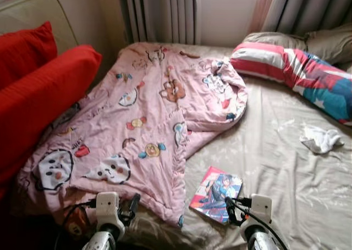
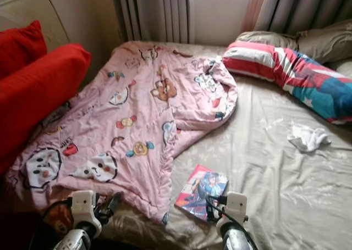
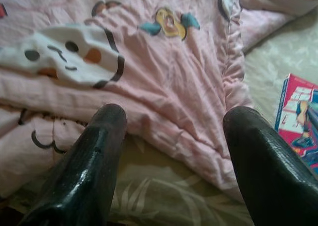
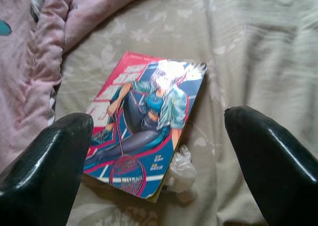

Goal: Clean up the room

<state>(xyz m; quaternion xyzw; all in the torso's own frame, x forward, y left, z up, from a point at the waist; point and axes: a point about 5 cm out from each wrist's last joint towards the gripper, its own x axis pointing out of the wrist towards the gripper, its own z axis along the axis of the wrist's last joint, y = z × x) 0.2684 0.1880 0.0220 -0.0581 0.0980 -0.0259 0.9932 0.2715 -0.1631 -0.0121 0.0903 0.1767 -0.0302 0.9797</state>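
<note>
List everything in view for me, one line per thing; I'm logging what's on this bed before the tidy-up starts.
Quilt: one, pink with cartoon prints, rumpled over the bed's left half.
Comic book: one, red and blue cover, flat on the sheet by the quilt's near corner.
White cloth: one, crumpled, on the sheet to the right.
Red cushions: two, at the bed's left edge.
Striped pillow: one, red, white and blue, at the far right.
Beige pillows: two, behind the striped one.
Sheet: one, beige, patterned.
Curtains: grey, behind the bed.
Left gripper: open, over the quilt's near edge.
Right gripper: open, over the comic book.
</note>
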